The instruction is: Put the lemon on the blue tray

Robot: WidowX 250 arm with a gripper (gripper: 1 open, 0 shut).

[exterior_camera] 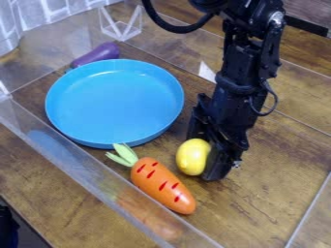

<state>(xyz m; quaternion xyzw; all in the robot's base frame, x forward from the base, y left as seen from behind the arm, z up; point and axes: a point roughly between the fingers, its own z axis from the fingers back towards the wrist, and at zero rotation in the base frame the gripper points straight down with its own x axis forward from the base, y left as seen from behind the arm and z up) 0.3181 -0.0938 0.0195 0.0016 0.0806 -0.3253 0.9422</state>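
Pincer (207,163) lowered on the tabletop (278,199), jaws at the lemon (193,156), whether closed on it not visible. Carrot (159,183) lies lower left of it; blue tray (114,102) upper left, purple object (96,53) beyond.

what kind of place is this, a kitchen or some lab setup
Most likely a robot lab tabletop, not a kitchen: a black arm's gripper works over a wooden table holding only toy food, a lemon and carrot, beside a blue tray.

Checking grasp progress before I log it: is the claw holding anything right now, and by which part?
Cannot be told. The claw stands down at the lemon, which sits on the table; whether its fingers have closed on the lemon's sides is not visible.
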